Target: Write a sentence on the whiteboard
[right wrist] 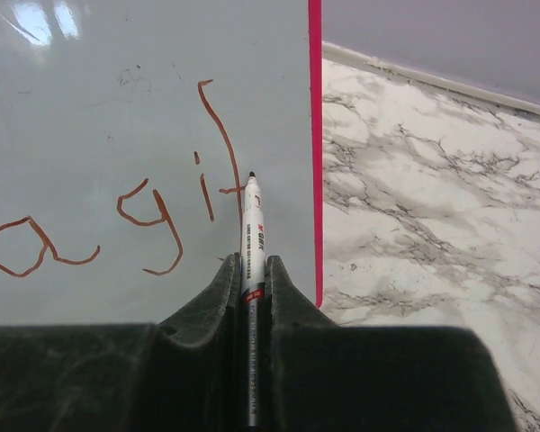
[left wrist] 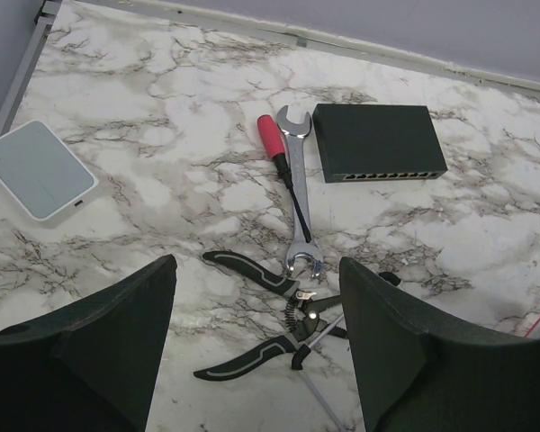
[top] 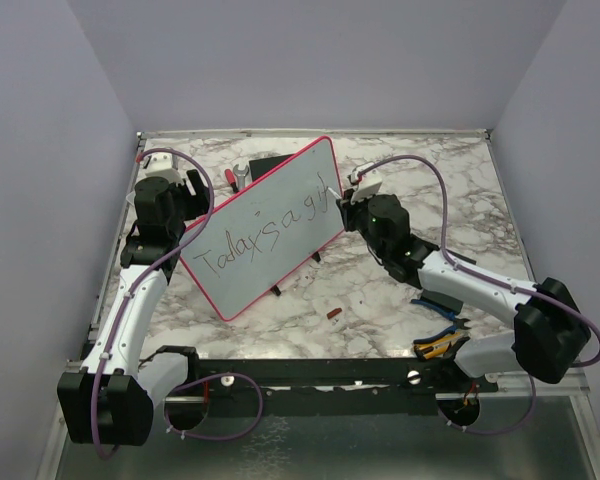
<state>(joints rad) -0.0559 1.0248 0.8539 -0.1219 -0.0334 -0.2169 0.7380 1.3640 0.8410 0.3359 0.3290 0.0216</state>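
Observation:
The whiteboard point(top: 280, 200), pale grey with a pink-red frame, stands tilted on small black feet at mid-table. The sentence point(top: 265, 232) runs along it in dark marker and reads about "Today is a gif". In the right wrist view the board point(right wrist: 90, 99) shows "a gif" point(right wrist: 153, 216) in red-brown strokes. My right gripper point(top: 348, 195) point(right wrist: 252, 263) is shut on a white marker point(right wrist: 253, 225), whose tip sits at the board just right of the "f", near the pink edge. My left gripper point(top: 195, 190) point(left wrist: 256, 270) is open and empty behind the board's left end.
Behind the board lie a red-handled screwdriver point(left wrist: 272, 139), a wrench point(left wrist: 297, 189), black-handled pliers point(left wrist: 252, 270), a black box with ports point(left wrist: 378, 142) and a small white pad point(left wrist: 38, 169). A small red-brown piece point(top: 332, 313) and hand tools point(top: 440, 345) lie near the front.

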